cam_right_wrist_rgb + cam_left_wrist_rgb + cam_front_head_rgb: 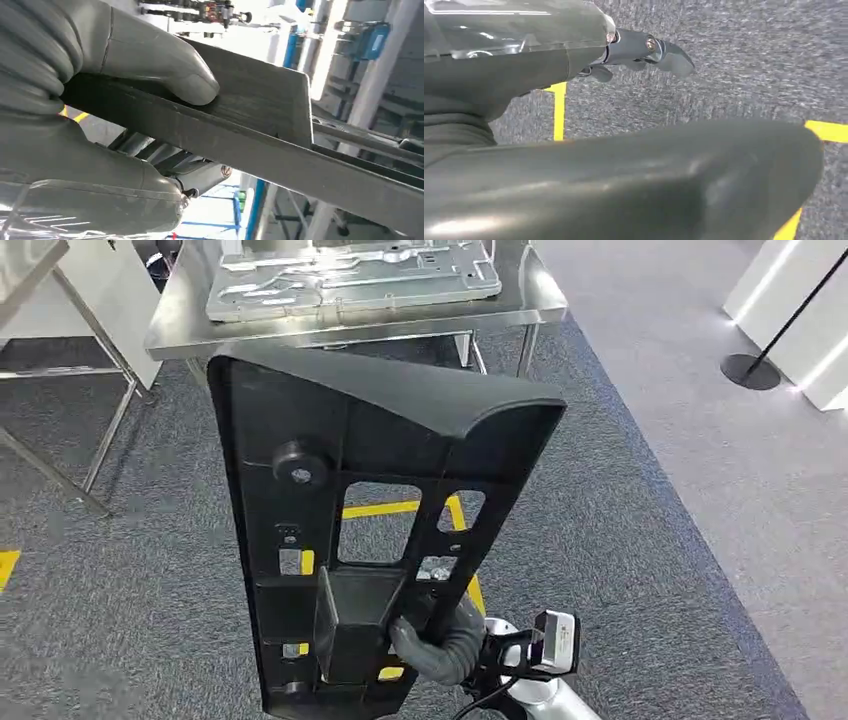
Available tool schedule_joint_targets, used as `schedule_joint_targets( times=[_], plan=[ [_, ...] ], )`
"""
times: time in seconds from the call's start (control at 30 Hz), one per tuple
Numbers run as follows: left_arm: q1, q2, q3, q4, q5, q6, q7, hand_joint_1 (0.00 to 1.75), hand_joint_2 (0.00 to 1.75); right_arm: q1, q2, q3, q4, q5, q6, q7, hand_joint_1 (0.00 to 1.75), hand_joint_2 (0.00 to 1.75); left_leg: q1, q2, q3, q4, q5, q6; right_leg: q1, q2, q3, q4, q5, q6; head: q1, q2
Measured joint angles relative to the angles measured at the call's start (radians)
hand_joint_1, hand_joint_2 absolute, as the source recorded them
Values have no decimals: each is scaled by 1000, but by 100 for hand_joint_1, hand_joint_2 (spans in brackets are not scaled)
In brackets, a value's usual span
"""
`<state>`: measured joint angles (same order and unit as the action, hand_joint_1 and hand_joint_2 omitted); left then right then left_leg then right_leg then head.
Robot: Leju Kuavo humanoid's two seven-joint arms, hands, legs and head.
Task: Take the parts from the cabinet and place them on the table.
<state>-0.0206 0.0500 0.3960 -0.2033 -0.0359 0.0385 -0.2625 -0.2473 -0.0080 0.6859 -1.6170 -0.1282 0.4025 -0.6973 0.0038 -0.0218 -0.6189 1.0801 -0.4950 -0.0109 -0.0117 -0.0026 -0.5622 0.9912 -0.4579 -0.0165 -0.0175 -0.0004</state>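
Floor: grey carpet (pixel 650 540) runs under everything, with yellow tape lines (pixel 380 509) showing through the cut-outs of the part; a paler grey strip lies off to the right.
Table: stainless steel table (pixel 180 325) stands ahead at the top of the head view, on thin metal legs, well apart from the robot.
Tray: grey moulded panel (pixel 350 280) lies flat on the table, taking up most of its top.
Part: large black plastic part (pixel 300 420), wide at its top with a curved lip, narrowing downward, pierced by several rectangular openings and carrying a round boss (pixel 300 465) on its left half. It is held upright in the air over the carpet, short of the table, its lower end by the robot's body.
Right robot hand: right robot hand (pixel 440 640) grips the part at its lower right edge; in the right wrist view the thick grey thumb (pixel 165 70) presses flat on one face of the black plate (pixel 260 100) while darker fingers (pixel 200 175) sit under the other face.
Left robot hand: left robot hand (pixel 644 50) hangs over the carpet in the left wrist view, holding nothing, fingers extended and loosely apart.
Stand: black round-based post (pixel 750 370) stands far right beside white panels.
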Motion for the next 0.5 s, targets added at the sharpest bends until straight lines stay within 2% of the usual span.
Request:
schedule_joint_targets(
  times=[0.07, 0.1, 0.13, 0.2, 0.23, 0.27, 0.3, 0.33, 0.37, 0.43, 0.47, 0.5],
  plan=[
    [-2, 2, 1, 0, -5, -8, -3, 0, 0, 7, 0, -4, -5, 0, 0, 0, 175, 175, 5, 8, -78, 166, -79, -11, 1, -7, 0, 1, -2, -2, 0, 0],
    [-1, 2, 1, 0, -8, -9, -4, 0, 0, 12, 0, -8, -5, 0, 0, 0, 175, 175, 8, 9, -108, 227, -96, -16, 1, -10, 0, 1, -2, -2, 0, 0],
    [1, 1, 1, 0, -9, -9, -4, 0, 0, 16, 0, -12, -5, 0, 1, 0, 175, 175, 11, 11, -117, 243, -90, -18, 0, -10, 0, 2, -2, -2, 0, 0],
    [1, 2, 2, 0, -10, -9, -6, 0, 0, 20, 0, -18, -7, 0, 5, 0, 175, 175, 18, 16, -64, 138, -22, -22, -1, -11, 2, 4, -5, 3, 0, 0],
    [1, 4, 2, 0, -11, -9, -6, 0, 0, 19, 1, -19, -9, 0, 8, 0, 175, 175, 20, 19, -12, 39, 23, -23, -2, -11, 5, 6, -8, 7, 0, 0],
    [0, 4, 2, 0, -12, -9, -8, 0, 0, 20, 2, -20, -11, 0, 12, 0, 175, 175, 22, 27, 34, -48, 50, -22, -1, -11, 7, 10, -13, 13, 0, 0],
    [-3, 4, 2, 0, -12, -9, -8, 0, 0, 20, 3, -23, -13, 0, 14, 0, 175, 175, 13, 28, 42, -70, 34, -14, 7, -11, 4, 16, -17, 20, 0, 0],
    [-4, 4, 3, 0, -15, -9, -9, 0, 0, 19, 4, -24, -15, 0, 14, 0, 175, 175, 15, 23, 39, -66, 37, -1, 7, -11, 3, 14, -15, 24, 0, 0],
    [-4, 4, 4, 0, -15, -9, -9, 0, 0, 19, 4, -25, -16, -1, 15, 0, 175, 175, 14, 22, 37, -65, 36, 2, 7, -11, 3, 14, -15, 28, 0, 0],
    [-1, 4, 5, 0, -15, -9, -10, 0, 0, 19, 4, -26, -16, -1, 15, 0, 175, 175, 13, 19, 39, -69, 36, 19, 4, -12, 6, 11, -18, 43, 0, 0],
    [-1, 4, 5, 0, -16, -9, -10, 0, 0, 19, 5, -28, -18, -1, 16, 0, 175, 175, 16, 19, 43, -73, 39, 26, -1, -10, 4, 27, -29, 48, 0, 0],
    [-3, 4, 6, 0, -16, -9, -11, 0, 0, 17, 6, -30, -19, -2, 17, 0, 175, 175, 16, 18, 44, -74, 37, 32, 0, -8, -18, 71, -57, 50, 0, 0]
  ],
)
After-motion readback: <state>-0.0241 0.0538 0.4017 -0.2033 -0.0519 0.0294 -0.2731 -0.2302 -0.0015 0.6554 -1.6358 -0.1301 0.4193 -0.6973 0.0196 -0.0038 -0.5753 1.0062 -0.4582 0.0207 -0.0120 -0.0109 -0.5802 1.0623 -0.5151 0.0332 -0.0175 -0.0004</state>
